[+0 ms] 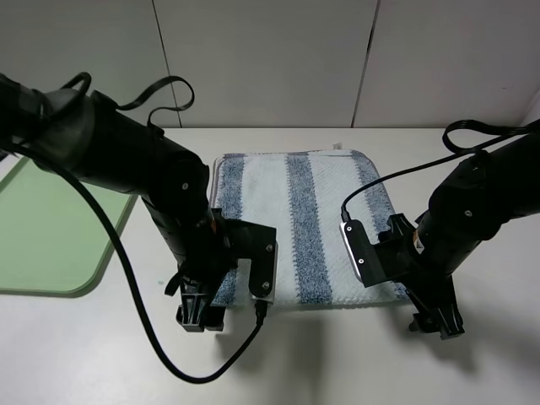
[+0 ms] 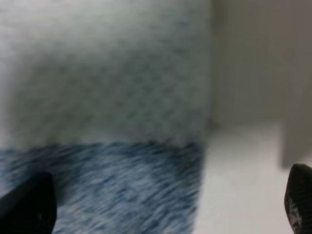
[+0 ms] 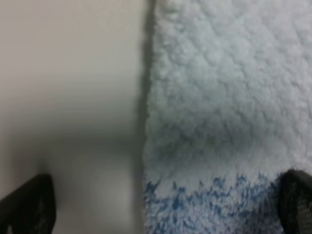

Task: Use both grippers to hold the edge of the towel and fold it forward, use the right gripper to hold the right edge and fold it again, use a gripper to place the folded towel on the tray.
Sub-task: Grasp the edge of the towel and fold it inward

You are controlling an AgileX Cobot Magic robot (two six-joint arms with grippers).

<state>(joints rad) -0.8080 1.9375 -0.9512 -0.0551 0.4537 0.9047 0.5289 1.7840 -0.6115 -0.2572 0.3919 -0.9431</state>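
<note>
Tray (image 1: 51, 245) is sitting at the left side of the table (image 1: 337, 363), light green with a low rim. It is partly cut off by the frame and partly covered by the left arm, and the part in view is showing only its plain green floor. Towel (image 1: 304, 219) is lying flat on the table at the centre, to the right of the tray and apart from it.

Stripes, blue-grey and white, are running from the near edge (image 1: 329, 305) to the far edge, where a small loop tag (image 1: 339, 148) is sticking out. Outline is reading close to square from the high view, so the long axis cannot be told.

Left gripper (image 1: 198, 321) is hanging low at the towel's near left corner with its jaws standing wide. In its wrist view (image 2: 161, 204), one fingertip is sitting over a blue stripe and the other over bare table. Right gripper (image 1: 434, 325) is hanging at the near right corner, also spread wide. In its wrist view (image 3: 161, 204), the towel's near edge is passing between the fingertips. Neither gripper is gripping the cloth, and contact with it cannot be told.
</note>
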